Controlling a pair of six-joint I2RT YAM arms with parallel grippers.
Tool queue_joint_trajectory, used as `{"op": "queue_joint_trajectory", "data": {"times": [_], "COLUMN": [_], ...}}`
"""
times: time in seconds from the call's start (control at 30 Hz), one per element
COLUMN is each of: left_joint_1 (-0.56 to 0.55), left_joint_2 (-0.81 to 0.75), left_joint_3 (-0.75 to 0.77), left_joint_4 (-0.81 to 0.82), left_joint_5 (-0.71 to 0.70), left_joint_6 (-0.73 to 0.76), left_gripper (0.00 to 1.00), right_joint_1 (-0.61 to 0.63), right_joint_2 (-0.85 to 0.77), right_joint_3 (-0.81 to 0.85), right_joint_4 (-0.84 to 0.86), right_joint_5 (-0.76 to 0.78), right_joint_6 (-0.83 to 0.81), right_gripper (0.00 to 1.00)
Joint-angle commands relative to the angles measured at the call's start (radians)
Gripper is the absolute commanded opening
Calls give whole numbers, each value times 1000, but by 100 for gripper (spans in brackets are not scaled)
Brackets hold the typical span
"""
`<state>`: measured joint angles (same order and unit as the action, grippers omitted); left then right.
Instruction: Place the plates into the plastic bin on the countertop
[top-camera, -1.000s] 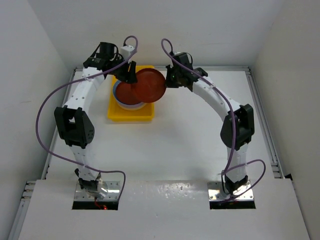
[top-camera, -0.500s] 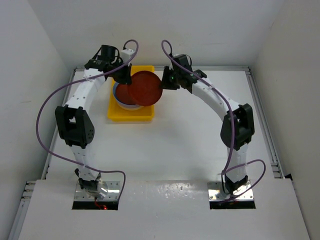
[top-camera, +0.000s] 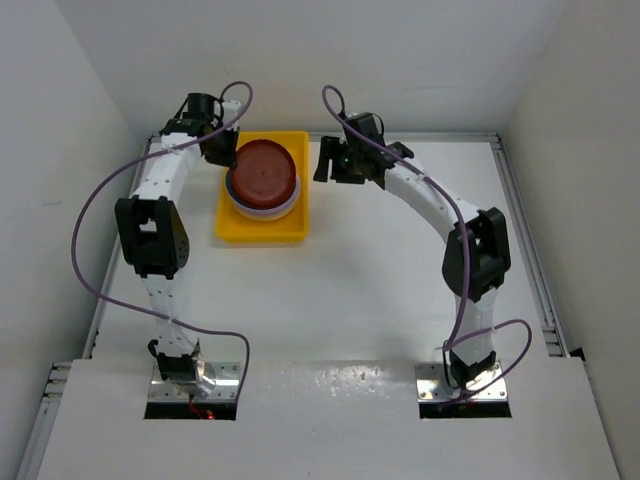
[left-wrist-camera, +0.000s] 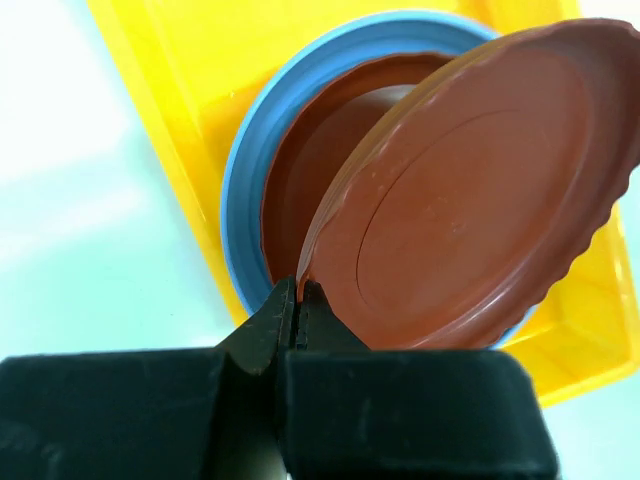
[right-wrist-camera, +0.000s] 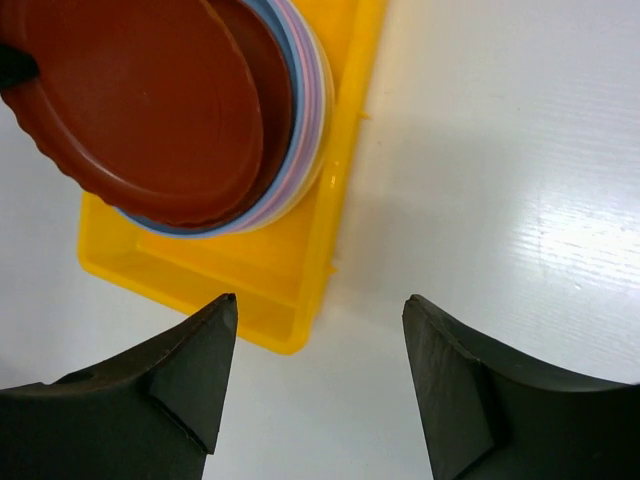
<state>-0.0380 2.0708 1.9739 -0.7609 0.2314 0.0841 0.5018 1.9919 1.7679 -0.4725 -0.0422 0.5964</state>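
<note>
- The left gripper (left-wrist-camera: 298, 300) is clamped tight on the scalloped rim of a brown-red plate (left-wrist-camera: 470, 190), gripping it at its near edge.
- That plate hangs tilted over the stack of plates (right-wrist-camera: 300, 130) — high at the gripped edge, not lying flat.
- The stack sits inside the yellow plastic bin (right-wrist-camera: 290, 290); a second brown-red plate (left-wrist-camera: 300, 190) lies on top, nested in a blue plate (left-wrist-camera: 245, 200), with pale lavender and pink edges showing below.
- The bin stands on the white worktop (top-camera: 350, 290), at its far side, left of centre.
- The right gripper (right-wrist-camera: 320, 310) has its jaws wide apart and holds nothing — it hovers over bare worktop just beside the bin's right wall.
</note>
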Motion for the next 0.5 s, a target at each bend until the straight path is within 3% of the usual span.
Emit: {"op": "queue_joint_trajectory", "data": {"times": [0.0, 0.1, 0.27, 0.47], "left_joint_1": [0, 0, 0, 0], "left_joint_2": [21, 46, 55, 55], "left_joint_3": [48, 48, 39, 39], "left_joint_4": [17, 17, 17, 8], "left_joint_5": [-40, -50, -98, -107], "left_joint_6": [-27, -27, -8, 14], "left_gripper": [0, 0, 25, 38], "right_joint_1": [3, -2, -16, -29], "right_joint_2": [-88, -102, -130, -168], "right_joint_3": [-27, -53, -81, -114], "right_joint_4": [11, 9, 8, 9], "right_joint_5": [34, 38, 39, 65], "right_joint_6": [-27, -33, -27, -30], "right_gripper": [67, 67, 67, 68]}}
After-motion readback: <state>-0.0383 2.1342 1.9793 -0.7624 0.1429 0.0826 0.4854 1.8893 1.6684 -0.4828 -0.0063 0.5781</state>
